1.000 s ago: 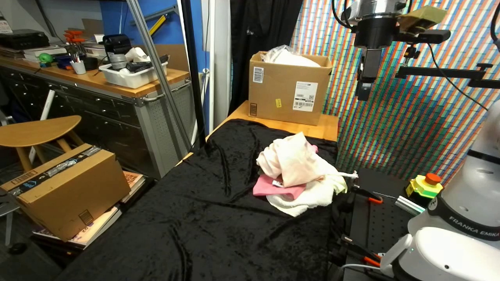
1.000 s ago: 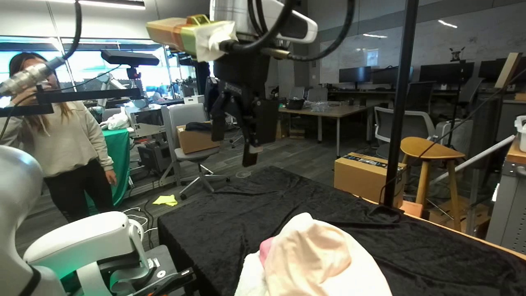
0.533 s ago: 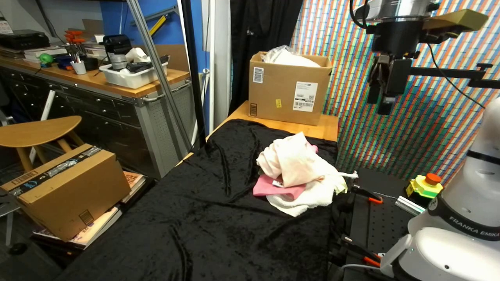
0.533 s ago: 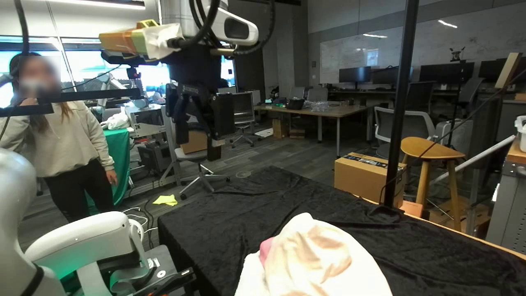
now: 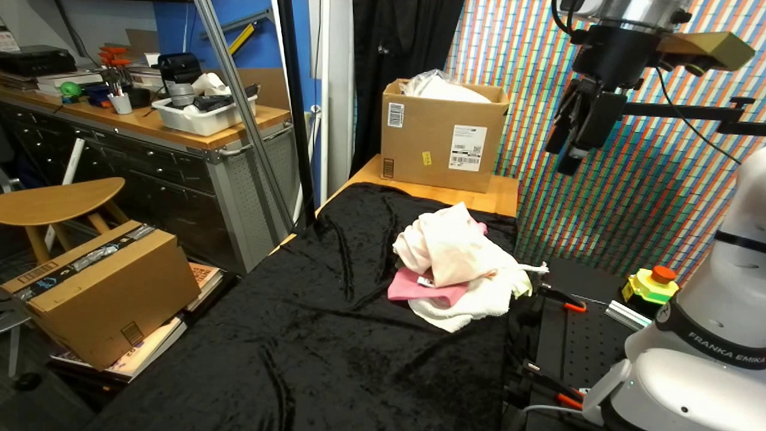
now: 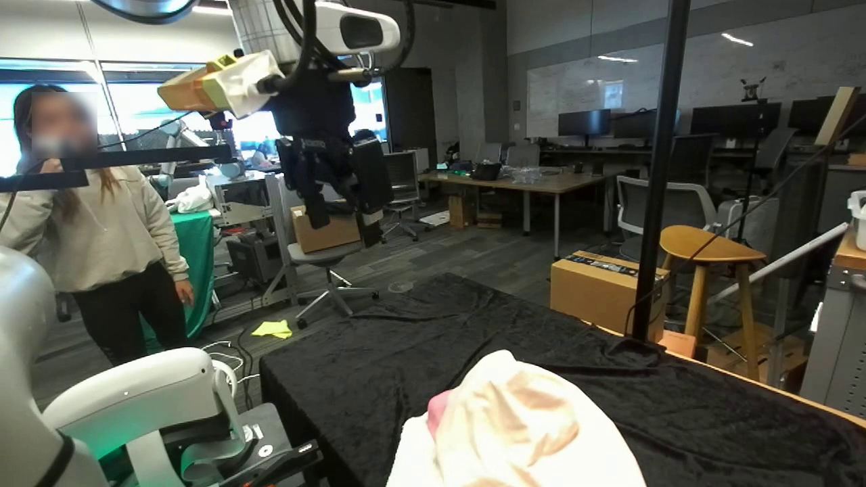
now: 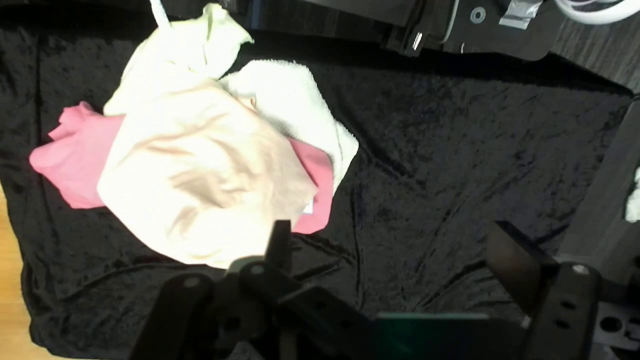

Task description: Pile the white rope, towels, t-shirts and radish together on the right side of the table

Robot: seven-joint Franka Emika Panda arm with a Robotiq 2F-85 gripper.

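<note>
White rope pokes out of the heap of cloths on the black-topped table, its loose end pointing toward the robot arm; the rest of it is hidden. The heap lies along the table's edge nearest the arm's base, toward the cardboard box. A pale pink cloth lies crumpled on top. Darker pink cloth shows from under it on two sides, with a small white label at one of them; I cannot tell whether it is one piece or two. A white towel and a pale green corner of cloth show on the side toward the base.

The gripper hangs high and tilted, well apart from the heap, its fingers spread wide with the table showing through the gap.

A red-topped yellow button sits beside the arm's base. In an exterior view a person stands behind the arm, and a stool and a closed box stand past the table's far edge.
</note>
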